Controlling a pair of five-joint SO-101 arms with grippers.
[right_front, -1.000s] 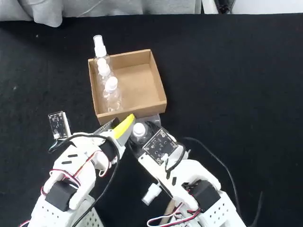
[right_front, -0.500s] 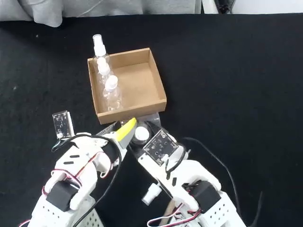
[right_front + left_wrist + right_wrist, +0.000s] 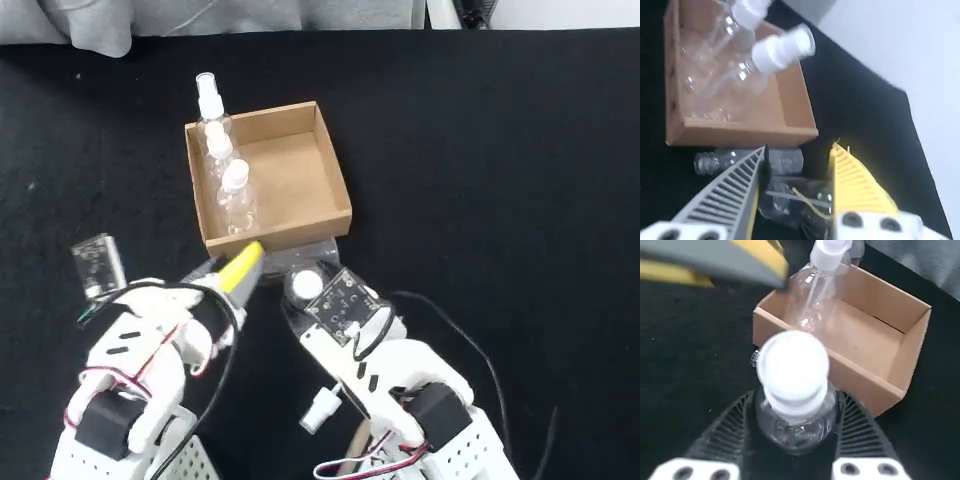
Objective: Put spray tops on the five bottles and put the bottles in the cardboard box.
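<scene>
The right hand point(image 3: 795, 400) is closed around the body of a clear bottle point(image 3: 796, 432) with a white spray top point(image 3: 792, 367) on it, held upright just short of the near wall of the cardboard box point(image 3: 338, 170). The left hand point(image 3: 799, 150) is beside it, its grey and yellow fingers partly open and empty. Under them a bare bottle point(image 3: 740, 161) lies on its side against the outside of the box wall. Three capped bottles point(image 3: 237, 195) stand in a row along one wall inside. A loose spray top point(image 3: 320, 410) lies on the black surface point(image 3: 500, 150) near the right arm's base.

The bottle looks light, thin-walled and smooth, so it would likely dent or slip under a hard squeeze. A hold around the middle of the body seems safest, as the top could twist. The wall must be cleared before lowering. The far half of the box is open, while the left hand crowds the near side.
</scene>
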